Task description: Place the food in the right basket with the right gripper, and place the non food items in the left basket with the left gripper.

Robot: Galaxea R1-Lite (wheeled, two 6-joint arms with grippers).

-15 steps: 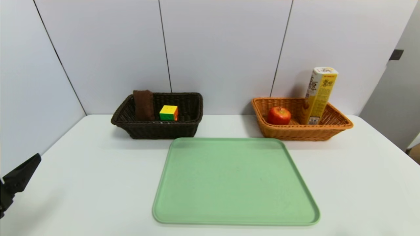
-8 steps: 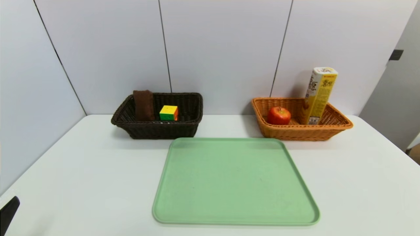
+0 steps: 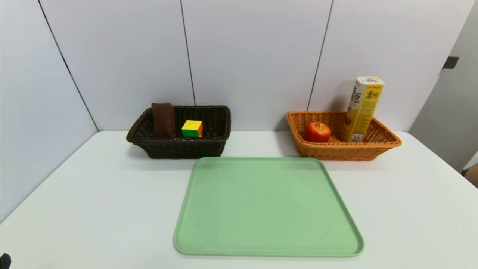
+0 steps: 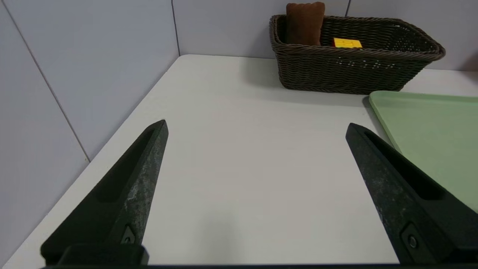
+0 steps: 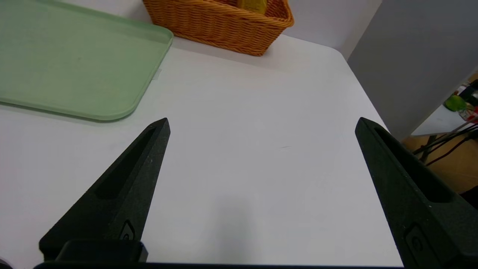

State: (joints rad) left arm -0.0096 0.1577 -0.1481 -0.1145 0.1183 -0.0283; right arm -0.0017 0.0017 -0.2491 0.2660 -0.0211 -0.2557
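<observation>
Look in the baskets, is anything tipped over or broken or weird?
Nothing looks broken or spilled. The tall box just leans a bit in the orange basket, its top poking above the rim.

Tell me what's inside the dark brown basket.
Inside the dark brown basket are a brown cloth bundle and a puzzle cube, its yellow top showing. The front wall hides most of the basket's floor, so anything low behind it can't be seen.

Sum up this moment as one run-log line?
left gripper: open | right gripper: open | apple, box: orange basket | cube, cloth: dark basket
</observation>
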